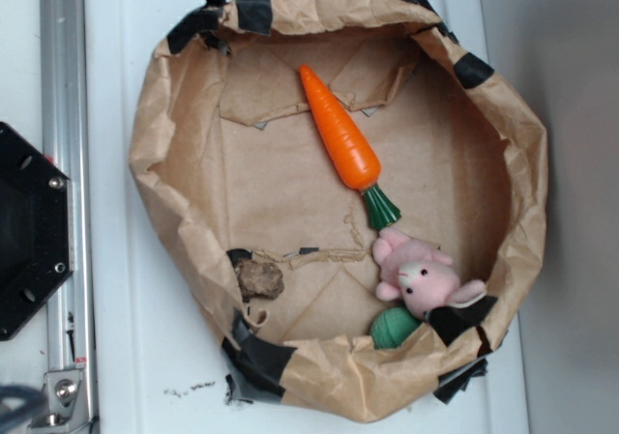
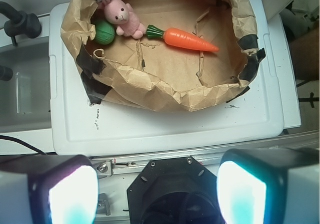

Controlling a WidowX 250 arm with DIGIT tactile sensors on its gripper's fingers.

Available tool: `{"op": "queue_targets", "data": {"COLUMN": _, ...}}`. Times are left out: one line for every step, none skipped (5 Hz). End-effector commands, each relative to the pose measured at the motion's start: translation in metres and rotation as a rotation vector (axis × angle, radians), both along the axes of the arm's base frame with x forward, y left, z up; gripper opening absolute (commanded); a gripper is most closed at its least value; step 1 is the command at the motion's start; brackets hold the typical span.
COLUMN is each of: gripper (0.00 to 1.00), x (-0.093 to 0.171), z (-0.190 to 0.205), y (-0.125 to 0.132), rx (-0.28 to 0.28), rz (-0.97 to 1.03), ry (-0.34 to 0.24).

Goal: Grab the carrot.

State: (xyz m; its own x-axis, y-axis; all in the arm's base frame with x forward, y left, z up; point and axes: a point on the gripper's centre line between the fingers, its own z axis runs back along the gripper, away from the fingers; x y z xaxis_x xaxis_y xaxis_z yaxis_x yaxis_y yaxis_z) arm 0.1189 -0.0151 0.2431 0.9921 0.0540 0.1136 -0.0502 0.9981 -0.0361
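Observation:
The carrot (image 1: 339,141) is a glossy orange cone with a dark green stem. It lies on the floor of a brown paper bowl (image 1: 155,144), tip toward the back, stem next to a pink plush bunny (image 1: 421,277). It also shows in the wrist view (image 2: 190,39), lying flat at the top. My gripper (image 2: 156,194) is open and empty, its two fingers wide apart at the bottom of the wrist view, well back from the bowl and above the black robot base. The gripper does not show in the exterior view.
A small green ball (image 1: 392,328) sits beside the bunny. A brown lump (image 1: 259,279) lies at the bowl's near-left wall. The bowl stands on a white lid (image 1: 126,357). A metal rail (image 1: 63,115) and the black base (image 1: 29,231) are at the left.

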Motion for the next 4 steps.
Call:
{"op": "queue_targets", "data": {"gripper": 1.0, "x": 0.0, "z": 0.0, "y": 0.0, "rx": 0.0, "rz": 0.0, "ry": 0.0}}
{"op": "queue_targets", "data": {"gripper": 1.0, "x": 0.05, "z": -0.024, "y": 0.017, "rx": -0.003, "rz": -0.113, "ry": -0.056}}
{"op": "queue_targets", "data": {"gripper": 1.0, "x": 0.104, "z": -0.051, "y": 0.013, "rx": -0.071, "rz": -0.363, "ry": -0.129}}
{"op": "queue_targets", "data": {"gripper": 1.0, "x": 0.134, "z": -0.091, "y": 0.013, "rx": -0.072, "rz": -0.536, "ry": -0.111}}
